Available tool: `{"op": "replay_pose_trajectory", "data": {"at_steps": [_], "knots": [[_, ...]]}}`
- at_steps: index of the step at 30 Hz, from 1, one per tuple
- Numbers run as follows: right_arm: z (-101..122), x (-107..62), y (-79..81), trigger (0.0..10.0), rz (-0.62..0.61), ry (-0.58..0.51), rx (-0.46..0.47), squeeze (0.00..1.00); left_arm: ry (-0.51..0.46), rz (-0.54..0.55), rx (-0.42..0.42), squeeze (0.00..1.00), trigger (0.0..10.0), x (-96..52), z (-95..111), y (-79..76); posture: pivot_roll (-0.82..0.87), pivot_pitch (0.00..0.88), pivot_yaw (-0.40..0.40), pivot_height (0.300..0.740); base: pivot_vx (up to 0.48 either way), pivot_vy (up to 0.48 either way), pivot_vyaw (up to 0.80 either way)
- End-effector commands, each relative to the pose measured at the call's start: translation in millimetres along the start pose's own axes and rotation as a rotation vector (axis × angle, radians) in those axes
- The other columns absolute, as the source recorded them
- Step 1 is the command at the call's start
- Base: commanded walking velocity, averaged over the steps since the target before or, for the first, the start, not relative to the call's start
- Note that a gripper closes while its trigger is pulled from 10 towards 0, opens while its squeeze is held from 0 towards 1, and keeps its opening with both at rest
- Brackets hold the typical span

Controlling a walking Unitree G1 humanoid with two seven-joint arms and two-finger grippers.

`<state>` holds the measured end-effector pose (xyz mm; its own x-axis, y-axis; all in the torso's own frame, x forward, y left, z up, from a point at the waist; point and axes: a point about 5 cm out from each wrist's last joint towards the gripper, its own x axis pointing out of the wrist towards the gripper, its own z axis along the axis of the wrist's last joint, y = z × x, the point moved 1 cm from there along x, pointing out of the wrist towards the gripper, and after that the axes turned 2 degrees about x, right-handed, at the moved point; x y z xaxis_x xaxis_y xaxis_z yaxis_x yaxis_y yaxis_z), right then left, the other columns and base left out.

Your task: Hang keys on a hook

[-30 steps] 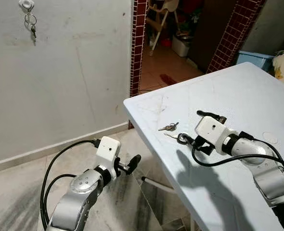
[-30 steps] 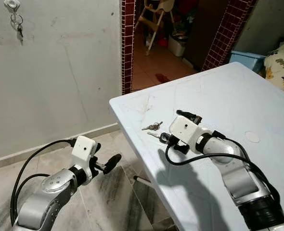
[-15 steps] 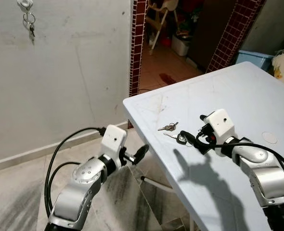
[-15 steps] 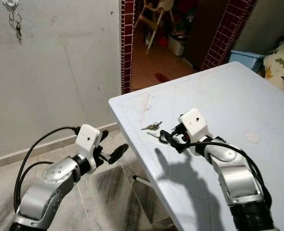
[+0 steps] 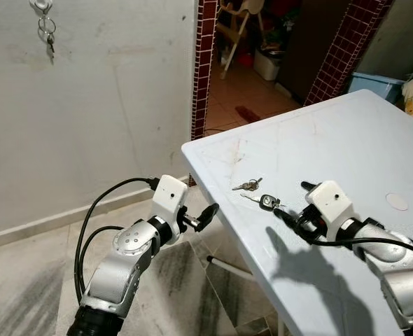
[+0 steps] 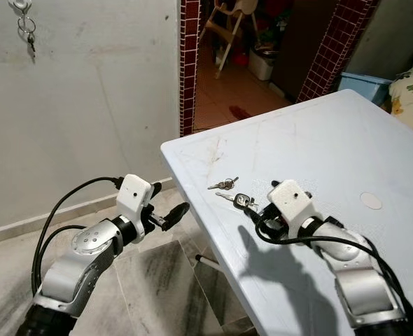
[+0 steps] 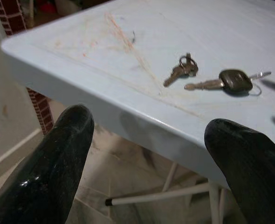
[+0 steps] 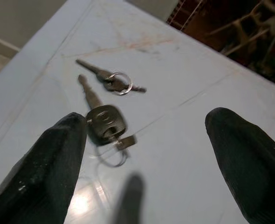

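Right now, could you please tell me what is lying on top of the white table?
On the white table lie a black-headed key and a small key bunch. The right hand, open, covers nothing of them.

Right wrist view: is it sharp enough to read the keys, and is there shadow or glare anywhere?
Right wrist view: black-headed key fairly sharp, near fingers soft, a bright glare patch beside them on the table. Left eye view: the right gripper and its arm throw a dark shadow on the tabletop.

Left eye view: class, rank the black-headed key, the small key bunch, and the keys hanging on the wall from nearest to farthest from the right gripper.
1. Black-headed key, on the table just before the right gripper.
2. Small key bunch, on the table beyond it.
3. Hanging keys, high on the wall at left.
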<state>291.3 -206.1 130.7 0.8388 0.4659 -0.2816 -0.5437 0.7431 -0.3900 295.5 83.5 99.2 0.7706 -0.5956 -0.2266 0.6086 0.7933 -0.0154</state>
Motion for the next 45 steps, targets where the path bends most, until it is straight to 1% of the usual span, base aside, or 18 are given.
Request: {"op": "replay_pose_trajectory", "data": {"at_steps": [1,2,3,4,5,6,8,10,12,14,15,18,22,27,33,37,39,45], "knots": [[2,0.0,-8.7,4.5,-0.004,-0.017,-0.014,0.00,0.000,-0.014,0.034,0.00,10.0,4.4,1,-3.9,0.05,0.041,-0.062,0.740,0.000,0.000,0.00],[2,0.9,-9.3,2.6,-0.001,-0.018,-0.012,0.00,0.000,-0.014,0.040,0.00,10.0,4.8,0,-4.1,0.05,0.039,-0.063,0.740,0.000,0.000,0.00],[2,1.7,-9.6,2.4,0.003,-0.017,-0.013,0.00,-0.001,-0.012,0.042,0.00,10.0,5.0,0,-4.2,0.05,0.039,-0.063,0.740,0.000,0.000,0.00],[1,3.0,-7.9,3.3,0.028,-0.011,-0.031,0.00,-0.002,-0.006,0.038,0.00,10.0,4.7,1,-3.4,0.06,0.038,-0.068,0.740,0.000,0.000,0.00],[0,3.5,-6.6,7.8,0.042,-0.008,-0.037,0.00,-0.002,-0.002,0.035,0.00,10.0,4.7,1,-2.7,0.06,0.038,-0.068,0.740,0.000,0.000,0.00],[0,3.7,-5.7,9.7,0.050,-0.007,-0.039,0.00,-0.003,-0.002,0.034,0.00,10.0,4.6,0,-2.5,0.06,0.040,-0.070,0.740,0.000,0.000,0.00],[-1,3.8,-5.2,10.0,0.056,-0.007,-0.041,0.00,-0.004,-0.002,0.034,0.00,10.0,4.6,0,-2.3,0.06,0.040,-0.070,0.740,0.000,0.000,0.00],[-4,5.2,-3.6,10.0,0.068,0.013,-0.042,0.00,-0.006,-0.003,0.037,0.00,10.0,4.5,0,-2.4,0.06,0.043,-0.073,0.740,0.000,0.000,0.00],[-9,6.8,-1.6,10.0,0.076,0.028,0.017,0.00,-0.033,0.003,0.036,0.00,10.0,4.3,4,-1.6,0.06,0.043,-0.079,0.740,0.000,0.000,0.00],[-13,8.2,-0.2,10.0,0.035,0.032,0.143,0.00,-0.081,0.032,0.035,0.00,10.0,4.5,13,1.2,0.06,0.040,-0.085,0.740,0.000,0.000,0.00],[-16,7.8,6.2,10.0,0.029,0.028,0.256,0.00,-0.123,0.073,0.037,0.00,10.0,5.4,21,5.4,0.06,0.034,-0.092,0.740,0.000,0.000,0.00],[-21,5.8,12.5,10.0,0.016,0.039,0.309,0.00,-0.143,0.112,0.034,0.00,10.0,7.0,26,10.3,0.06,0.025,-0.097,0.740,0.000,0.000,0.00],[-27,-5.4,33.2,10.0,0.020,0.041,0.378,0.00,-0.179,0.171,0.027,0.00,10.0,9.8,36,20.2,0.05,0.000,-0.098,0.740,0.000,0.000,0.00],[-33,-12.8,41.3,10.0,-0.007,0.057,0.386,0.00,-0.184,0.174,0.032,0.00,10.0,12.5,37,22.5,0.04,0.000,-0.098,0.740,0.000,0.000,0.00],[-29,-12.9,33.0,10.0,-0.103,0.027,0.343,0.00,-0.195,0.185,0.029,0.00,10.0,15.3,37,21.2,0.03,0.000,-0.092,0.740,0.000,0.000,0.00],[-9,-6.7,17.0,10.0,-0.191,-0.073,0.330,0.00,-0.196,0.175,0.006,0.00,10.0,15.8,38,19.5,0.03,0.000,-0.078,0.740,0.000,0.000,0.00],[-7,-5.2,11.8,10.0,-0.216,-0.083,0.341,0.00,-0.190,0.167,-0.007,0.00,10.0,16.1,38,19.3,0.03,0.000,-0.070,0.740,0.000,0.000,0.00],[-6,-1.8,-6.9,10.0,-0.266,-0.074,0.357,0.00,-0.173,0.124,0.052,0.00,10.0,15.8,37,20.2,0.04,0.002,-0.051,0.740,0.000,0.000,0.00]]}}
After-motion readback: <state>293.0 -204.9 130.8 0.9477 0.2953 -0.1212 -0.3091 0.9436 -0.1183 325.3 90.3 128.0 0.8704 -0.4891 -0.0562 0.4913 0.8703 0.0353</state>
